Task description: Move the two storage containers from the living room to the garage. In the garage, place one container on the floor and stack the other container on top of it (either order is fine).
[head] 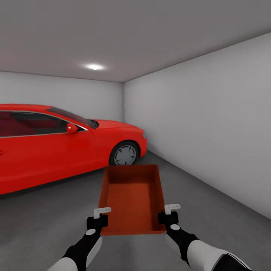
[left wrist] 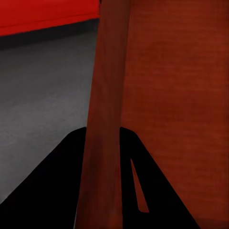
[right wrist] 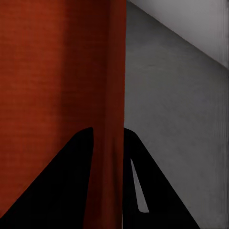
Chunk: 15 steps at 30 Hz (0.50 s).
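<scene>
Orange-red smooth-walled rectangular storage container (head: 132, 199) above rough grey floor (head: 45, 222)

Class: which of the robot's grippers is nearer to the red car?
Left. The left gripper grips the orange-red rectangular container's car-side wall; the right gripper grips its far wall, away from the red car.

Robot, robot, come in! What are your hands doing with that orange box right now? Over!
Left gripper and right gripper both shut on storage container, carried above garage floor. Red car ahead-left, not in the way. Over.
</scene>
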### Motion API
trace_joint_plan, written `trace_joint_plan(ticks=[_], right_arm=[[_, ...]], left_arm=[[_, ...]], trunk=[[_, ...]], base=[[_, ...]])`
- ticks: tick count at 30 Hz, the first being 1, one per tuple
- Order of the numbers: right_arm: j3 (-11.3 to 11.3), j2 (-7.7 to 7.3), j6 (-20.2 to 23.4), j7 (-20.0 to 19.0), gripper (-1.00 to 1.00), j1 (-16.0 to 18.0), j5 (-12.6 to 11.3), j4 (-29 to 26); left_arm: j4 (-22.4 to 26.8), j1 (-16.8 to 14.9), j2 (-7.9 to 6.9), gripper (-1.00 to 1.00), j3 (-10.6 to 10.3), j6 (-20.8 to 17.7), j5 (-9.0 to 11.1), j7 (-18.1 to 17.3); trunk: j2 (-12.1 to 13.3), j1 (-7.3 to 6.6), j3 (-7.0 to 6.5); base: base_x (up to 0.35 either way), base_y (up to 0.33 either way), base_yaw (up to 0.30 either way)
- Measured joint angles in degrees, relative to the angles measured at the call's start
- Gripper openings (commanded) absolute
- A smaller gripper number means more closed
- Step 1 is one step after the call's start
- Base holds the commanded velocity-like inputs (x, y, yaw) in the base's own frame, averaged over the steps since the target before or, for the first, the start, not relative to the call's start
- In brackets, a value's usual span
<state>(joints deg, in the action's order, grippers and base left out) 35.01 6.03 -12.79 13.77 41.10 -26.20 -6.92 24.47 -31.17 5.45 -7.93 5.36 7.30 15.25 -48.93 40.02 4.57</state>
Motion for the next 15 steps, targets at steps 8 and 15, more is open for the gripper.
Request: trace_joint_plan(ticks=[8, 15], right_arm=[[0.1, 0.0, 0.0, 0.0, -1.0, 0.0, -0.1, 0.0], [0.0, 0.01, 0.0, 0.0, -1.0, 0.0, 0.0, 0.0]], left_arm=[[0.0, 0.0, 0.01, -1.0, 0.0, 0.0, -0.1, 0.0], [0.0, 0.0, -0.04, -1.0, 0.0, 0.0, 0.0, -0.1]], trunk=[[0.0, 0.0, 0.0], [0.0, 0.0, 0.0]], base=[[0.322, 0.0, -0.298], [0.322, 0.0, -0.298]])
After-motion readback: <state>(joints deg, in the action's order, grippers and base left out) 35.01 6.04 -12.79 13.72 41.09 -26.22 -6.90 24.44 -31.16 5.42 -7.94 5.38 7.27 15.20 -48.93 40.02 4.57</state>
